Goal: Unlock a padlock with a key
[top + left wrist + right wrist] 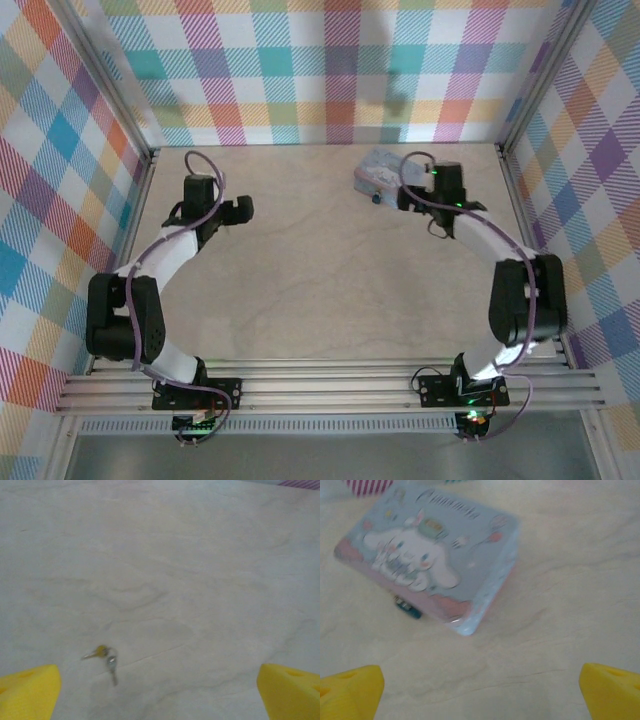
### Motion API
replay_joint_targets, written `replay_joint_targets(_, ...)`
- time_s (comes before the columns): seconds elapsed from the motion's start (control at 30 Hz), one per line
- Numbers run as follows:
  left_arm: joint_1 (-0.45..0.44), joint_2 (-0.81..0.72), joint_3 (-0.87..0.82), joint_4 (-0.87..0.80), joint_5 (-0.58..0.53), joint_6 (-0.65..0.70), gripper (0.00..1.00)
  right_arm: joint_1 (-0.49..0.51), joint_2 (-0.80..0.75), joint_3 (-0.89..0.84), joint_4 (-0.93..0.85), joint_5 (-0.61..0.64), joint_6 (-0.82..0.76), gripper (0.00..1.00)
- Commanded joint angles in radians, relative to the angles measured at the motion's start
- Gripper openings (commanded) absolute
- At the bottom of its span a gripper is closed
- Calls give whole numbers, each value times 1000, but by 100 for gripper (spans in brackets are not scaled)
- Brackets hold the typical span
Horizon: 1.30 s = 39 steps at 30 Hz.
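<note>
Tiny padlock beside tin, keys flat

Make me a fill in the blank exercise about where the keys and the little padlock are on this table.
The small bunch of metal keys lies on the pale table ahead of the ____ gripper.
The tiny dark padlock sits at the edge of the pale blue cartoon-printed rectangular tin, ahead of the ____ gripper.
Both grippers' yellow fingers stand ____, with nothing between them.
Missing words: left; right; open.
</note>
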Motion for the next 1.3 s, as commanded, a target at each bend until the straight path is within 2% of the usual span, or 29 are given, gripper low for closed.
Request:
replay_joint_targets(0.0, 12, 25, 43, -222, 138, -21, 99, 109, 89, 118, -210, 122, -41, 100)
replay_joint_targets(0.1, 12, 38, 78, -257, 152, -81, 97, 133, 177, 271, -282, 98, -41, 100)
replay_joint_targets(0.27, -16, 89, 147, -351, 204, -147, 91, 135, 377, 642, -491, 80, -46, 97)
replay_joint_targets(0.57, -124, 110, 145, -353, 215, -228, 88, 126, 817, 1354, -865, 64, -59, 95)
replay_joint_targets(0.67, -130, 120, 150, -357, 218, -245, 88, 120, 911, 1487, -922, 5, -69, 93)
replay_joint_targets(0.87, -133, 123, 149, -366, 222, -263, 87, 121, 879, 1362, -882, -143, -108, 89)
replay_joint_targets(1.1, -133, 142, 175, -385, 247, -336, 80, 144, 755, 1092, -853, -254, -153, 85)
replay_joint_targets(1.27, -133, 142, 212, -416, 271, -356, 79, 208, 614, 843, -797, -327, -213, 82)
